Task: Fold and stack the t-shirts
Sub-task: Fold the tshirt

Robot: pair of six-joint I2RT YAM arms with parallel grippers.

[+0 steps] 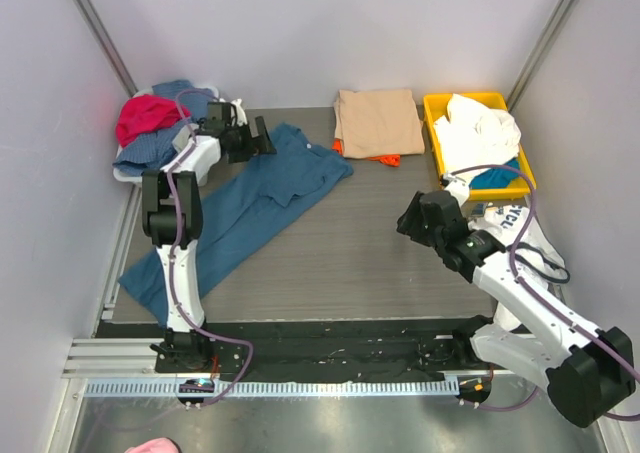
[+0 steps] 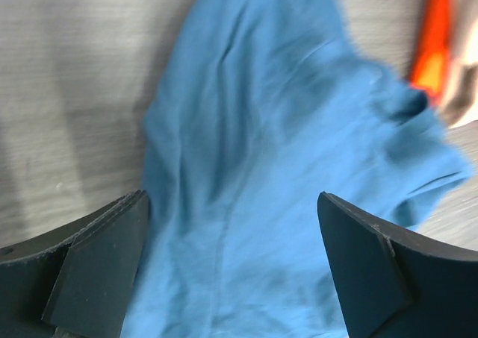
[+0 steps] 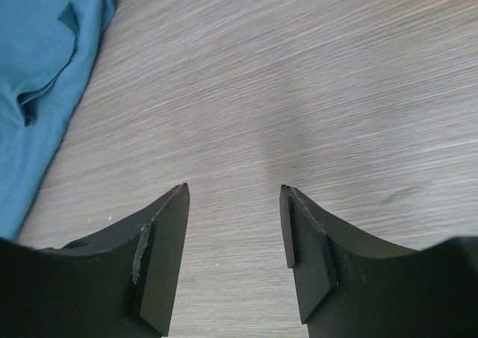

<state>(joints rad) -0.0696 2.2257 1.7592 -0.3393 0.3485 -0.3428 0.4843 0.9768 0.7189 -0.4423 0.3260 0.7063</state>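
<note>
Top external view: on the grey bench point(image 1: 350, 253), work on the last of three t-shirts appears to be at its start. Nearest the arm bases, the right gripper point(image 3: 234, 190) hovers over bare bench with its jaws partly apart and nothing between them, the blue cloth's edge off to one side. The teal-blue t-shirt point(image 1: 240, 213) lies unfolded and rumpled, stretched on a diagonal from the near-left corner toward the far centre. Above its far end the left gripper point(image 2: 230, 200) hangs with jaws spread wide, empty, the cloth lying slack beneath. Beyond, the tan t-shirt point(image 1: 378, 121) sits folded on the orange t-shirt point(image 1: 378, 157), which shows only at the near edge. Two look done, one to go. The next move likely calls for a pinch on a hem or sleeve, with the second arm pinning or lifting the far side so the long cloth folds square before it joins the stack. A white garment point(image 1: 512, 219) by the right arm carries dark lettering, too small to read. At the back stand a yellow tray point(image 1: 436, 123) of white cloth and a pile of clothes point(image 1: 150, 123) at far left.
</note>
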